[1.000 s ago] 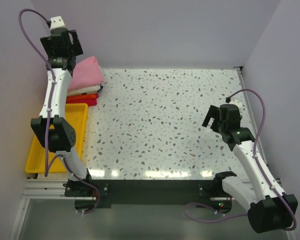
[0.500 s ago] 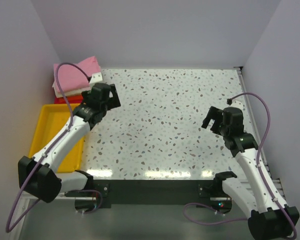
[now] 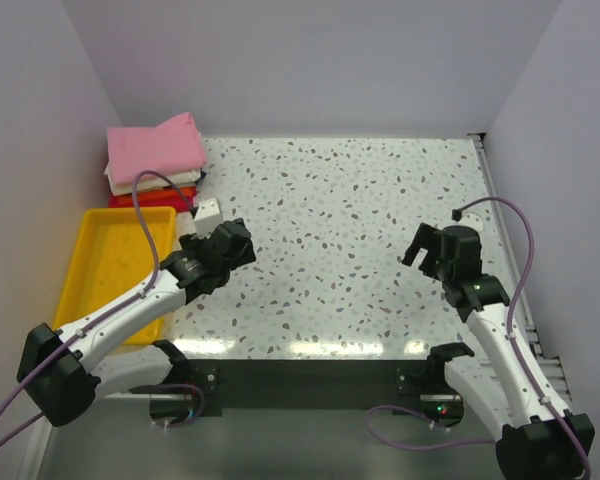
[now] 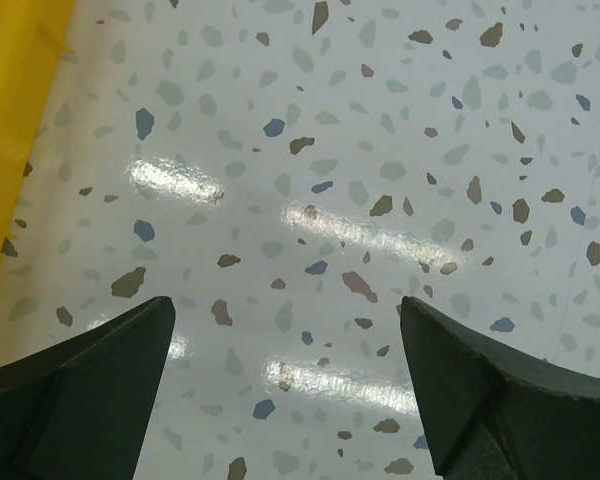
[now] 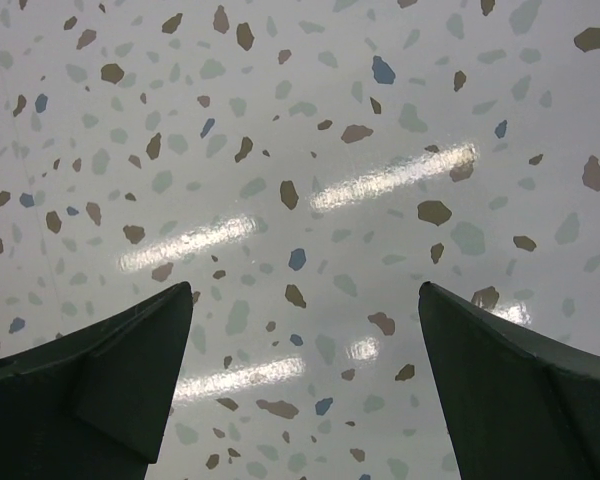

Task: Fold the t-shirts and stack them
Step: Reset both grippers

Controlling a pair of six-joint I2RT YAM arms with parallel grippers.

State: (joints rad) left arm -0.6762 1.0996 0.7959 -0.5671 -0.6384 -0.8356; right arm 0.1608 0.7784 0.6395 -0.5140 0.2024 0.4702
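The folded t-shirts sit in one stack at the far left corner of the table. The light pink one (image 3: 156,150) is on top, a cream-white one (image 3: 150,183) under it, then orange and red ones (image 3: 160,199) at the bottom. My left gripper (image 3: 238,245) is open and empty over the table, near the tray's right side and nearer than the stack. My right gripper (image 3: 425,246) is open and empty over the right part of the table. Both wrist views show only speckled tabletop between wide-apart fingers (image 4: 90,370) (image 5: 110,360).
A yellow plastic tray (image 3: 85,262) lies along the left edge, just in front of the stack; its edge shows in the left wrist view (image 4: 10,120). Walls close the table at the left, back and right.
My left arm has swung down from above the stack, toward the near middle-left of the table, leaving the pink shirt on top uncovered. My right arm has drawn back slightly toward the near edge.
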